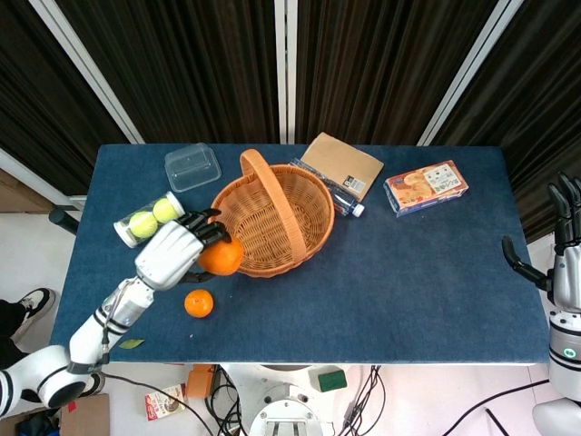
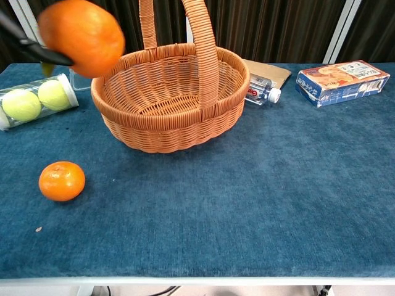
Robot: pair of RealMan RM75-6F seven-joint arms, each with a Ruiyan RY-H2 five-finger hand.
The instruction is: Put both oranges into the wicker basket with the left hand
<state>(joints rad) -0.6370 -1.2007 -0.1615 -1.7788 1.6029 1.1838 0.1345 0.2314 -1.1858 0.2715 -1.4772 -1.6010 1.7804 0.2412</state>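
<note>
My left hand [image 1: 172,252] holds a large orange [image 1: 221,256] in the air at the left rim of the wicker basket [image 1: 270,225]. In the chest view this orange [image 2: 81,36] hangs high at the top left, just left of the basket [image 2: 173,102], with only dark fingertips [image 2: 37,51] of the hand showing. A smaller orange [image 1: 199,302] lies on the blue table [image 1: 399,272] near the front left edge, and it shows again as the smaller orange [image 2: 62,180] in the chest view. My right hand [image 1: 563,245] hangs off the table's right edge, fingers apart and holding nothing.
A tube of tennis balls [image 1: 148,219] lies left of the basket, a clear plastic box [image 1: 192,166] behind it. A brown packet [image 1: 342,164], a small bottle [image 1: 338,198] and a snack box [image 1: 426,187] sit at the back right. The basket's tall handle [image 1: 272,198] arches over its middle.
</note>
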